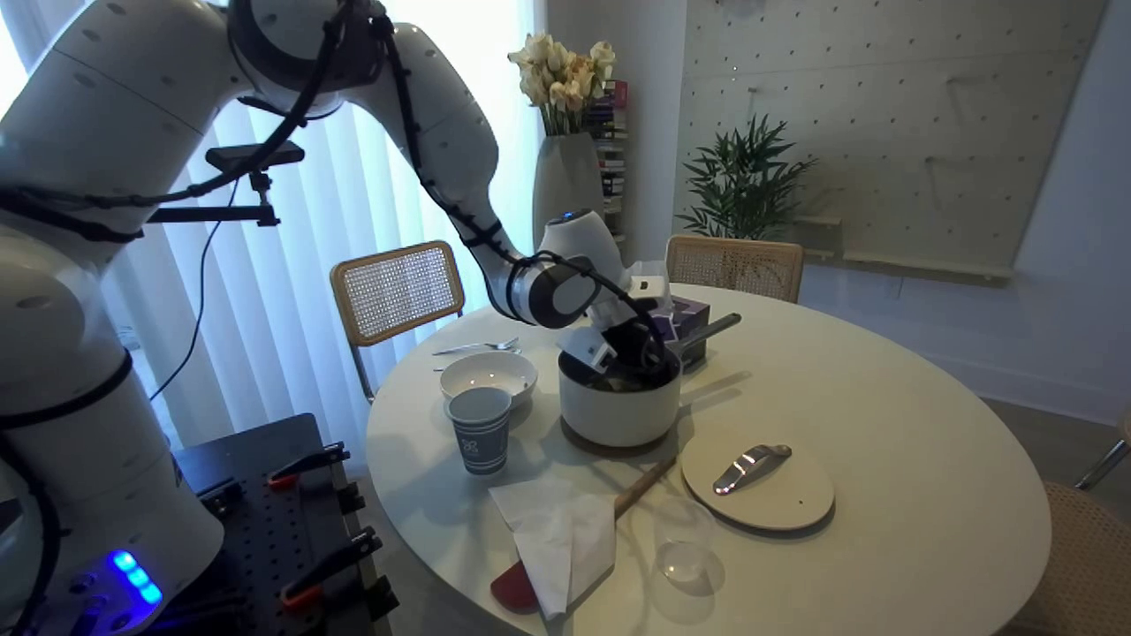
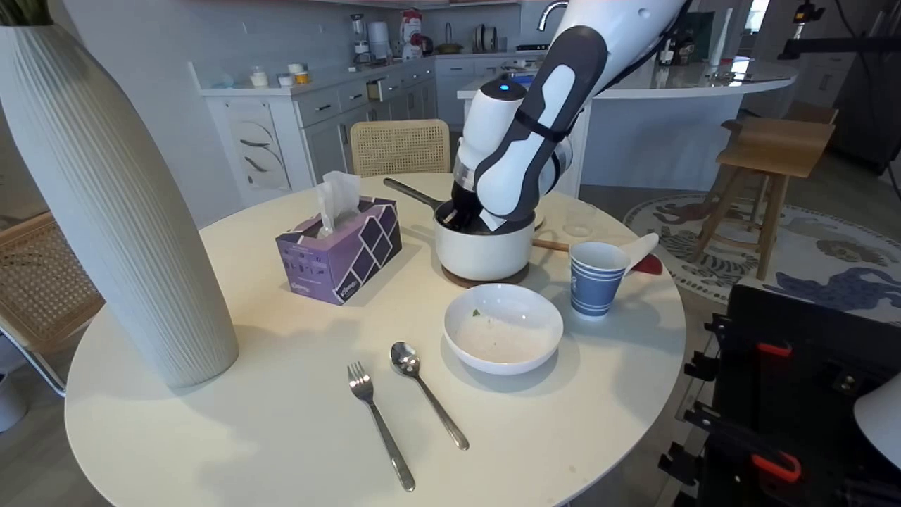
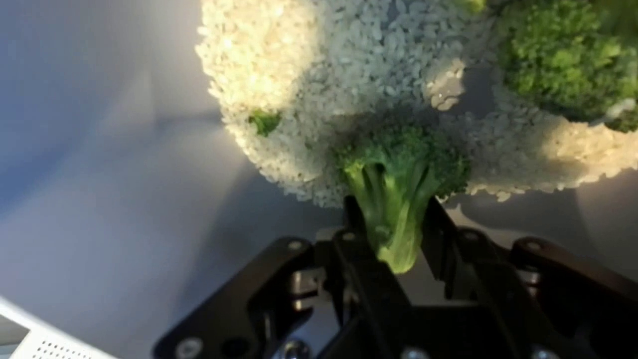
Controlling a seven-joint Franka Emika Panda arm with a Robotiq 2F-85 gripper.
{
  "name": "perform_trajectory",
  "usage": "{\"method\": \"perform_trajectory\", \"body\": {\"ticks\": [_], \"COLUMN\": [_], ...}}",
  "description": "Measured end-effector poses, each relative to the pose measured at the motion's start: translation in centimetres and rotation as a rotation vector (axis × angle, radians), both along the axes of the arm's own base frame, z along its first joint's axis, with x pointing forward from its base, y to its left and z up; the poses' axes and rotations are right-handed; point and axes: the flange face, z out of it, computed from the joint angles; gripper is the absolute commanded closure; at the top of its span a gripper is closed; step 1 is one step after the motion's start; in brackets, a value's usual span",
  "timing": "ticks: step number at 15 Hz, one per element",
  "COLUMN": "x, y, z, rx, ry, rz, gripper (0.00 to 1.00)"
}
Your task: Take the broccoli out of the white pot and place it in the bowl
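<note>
Within the grip of the tool, inside the white pot, is a broccoli piece, held by its stalk. Grasping looks done; lifting it clear and setting it in the bowl, apart from the tool, remain. Its long axis follows the tool's reach: cut end toward the tool, head pointing outward over rice.

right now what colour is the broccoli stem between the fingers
The broccoli stem is light green, paler than the head; best in the wrist view.
</note>
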Motion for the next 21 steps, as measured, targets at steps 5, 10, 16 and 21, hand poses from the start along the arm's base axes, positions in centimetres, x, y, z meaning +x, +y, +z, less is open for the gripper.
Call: {"method": "perform_trajectory", "body": {"ticks": [5,10,16,21], "x": [0.1,0.0,-2.6,-5.3], "y": [0.2,1.1,4.0,5.5], "z": [0.3,3.0,10.3,15.6], "rx": [0.003,0.007,-0.003,0.019], "ry": [-0.008,-0.030,-0.035,0.073], "rz": [-0.003,-0.015,-0.066,-0.087], "gripper": [0.93,0.93,0.93,0.93]}}
